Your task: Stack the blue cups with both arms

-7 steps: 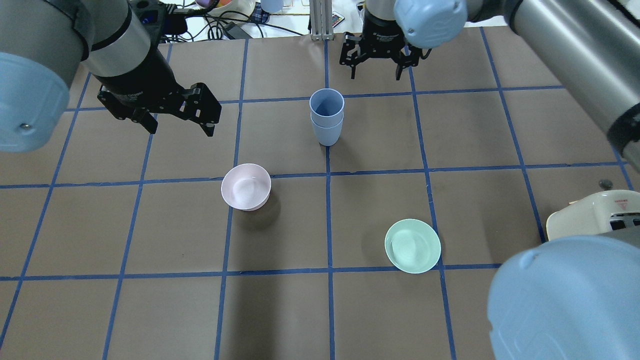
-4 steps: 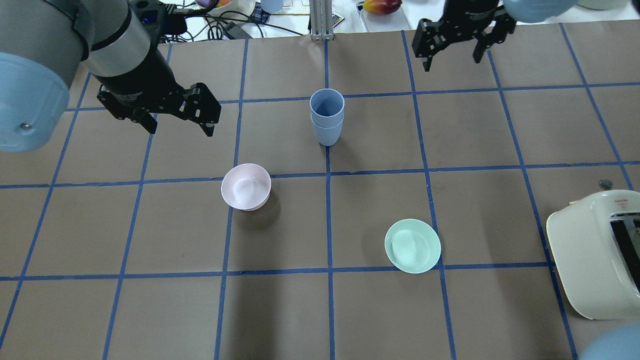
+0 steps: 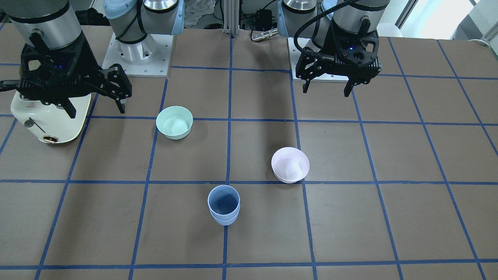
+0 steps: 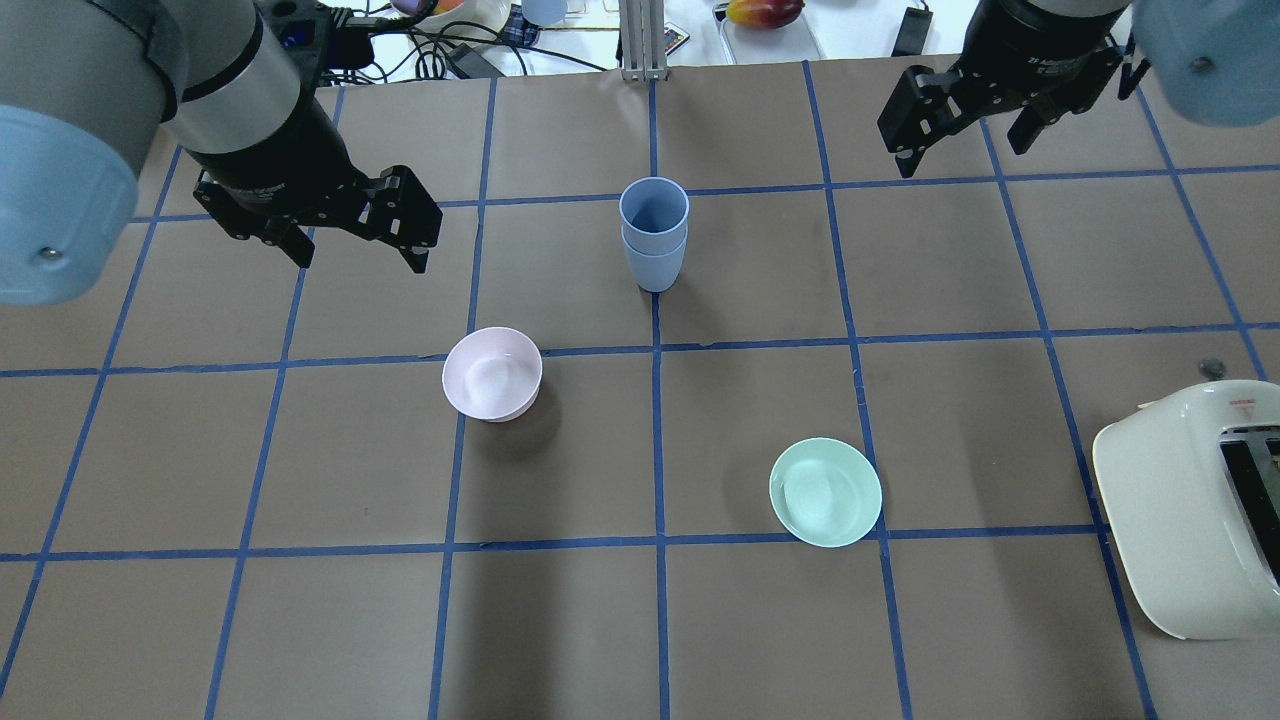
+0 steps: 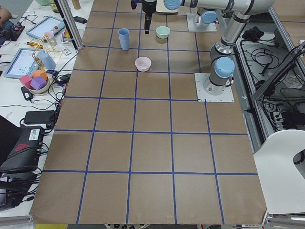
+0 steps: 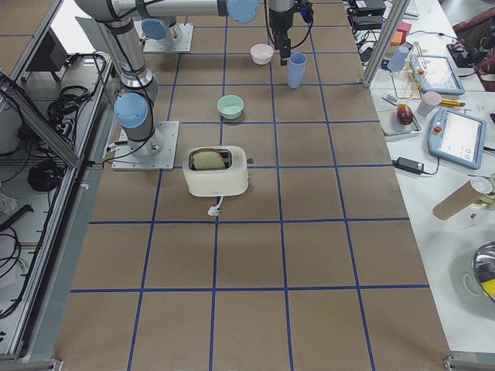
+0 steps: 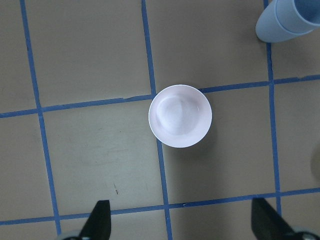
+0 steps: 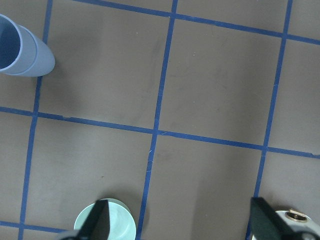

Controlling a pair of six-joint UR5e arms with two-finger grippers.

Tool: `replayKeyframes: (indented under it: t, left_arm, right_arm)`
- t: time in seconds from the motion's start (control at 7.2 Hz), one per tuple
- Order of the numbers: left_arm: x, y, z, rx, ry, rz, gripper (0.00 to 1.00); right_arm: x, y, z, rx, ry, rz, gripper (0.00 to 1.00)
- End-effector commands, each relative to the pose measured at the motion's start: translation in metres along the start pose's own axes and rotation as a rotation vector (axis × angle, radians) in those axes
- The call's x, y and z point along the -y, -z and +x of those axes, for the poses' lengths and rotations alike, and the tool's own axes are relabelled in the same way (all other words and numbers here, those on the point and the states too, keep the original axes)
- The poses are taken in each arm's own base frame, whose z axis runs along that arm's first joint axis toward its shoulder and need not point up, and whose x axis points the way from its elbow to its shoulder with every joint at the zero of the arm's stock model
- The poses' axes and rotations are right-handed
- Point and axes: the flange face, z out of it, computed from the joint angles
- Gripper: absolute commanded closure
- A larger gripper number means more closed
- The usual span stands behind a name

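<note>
The two blue cups (image 4: 654, 235) stand nested in one upright stack near the middle of the table's far half; the stack also shows in the front view (image 3: 223, 205). My left gripper (image 4: 360, 255) hangs open and empty above the table to the left of the stack, well apart from it. In its wrist view, its fingertips (image 7: 100, 222) frame the pink bowl and the stack (image 7: 287, 20) sits at the top right. My right gripper (image 4: 962, 155) hangs open and empty at the far right, apart from the stack (image 8: 22, 50).
A pale pink bowl (image 4: 492, 373) sits left of centre, below the left gripper. A mint-green bowl (image 4: 825, 491) sits right of centre. A cream toaster (image 4: 1190, 520) stands at the right edge. Cables and clutter lie beyond the table's far edge.
My right gripper has swung from just behind the cup stack out to the right, and the right arm's elbow has left the lower right corner, so the toaster shows. The left arm has not moved.
</note>
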Motion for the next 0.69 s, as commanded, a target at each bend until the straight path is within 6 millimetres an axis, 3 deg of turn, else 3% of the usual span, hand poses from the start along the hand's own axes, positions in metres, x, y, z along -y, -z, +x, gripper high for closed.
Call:
replayKeyframes:
  t: [0.0,0.56]
  left_arm:
    - [0.0001,-0.0005,0.0000,0.000,0.000,-0.002,0.00]
    - [0.0001,-0.0005,0.0000,0.000,0.000,-0.002,0.00]
  right_arm:
    - [-0.0001,0.0003,-0.0024,0.020,-0.007,0.002,0.00]
    - [-0.0028,-0.0036,0.0000,0.010,-0.013,-0.010,0.00]
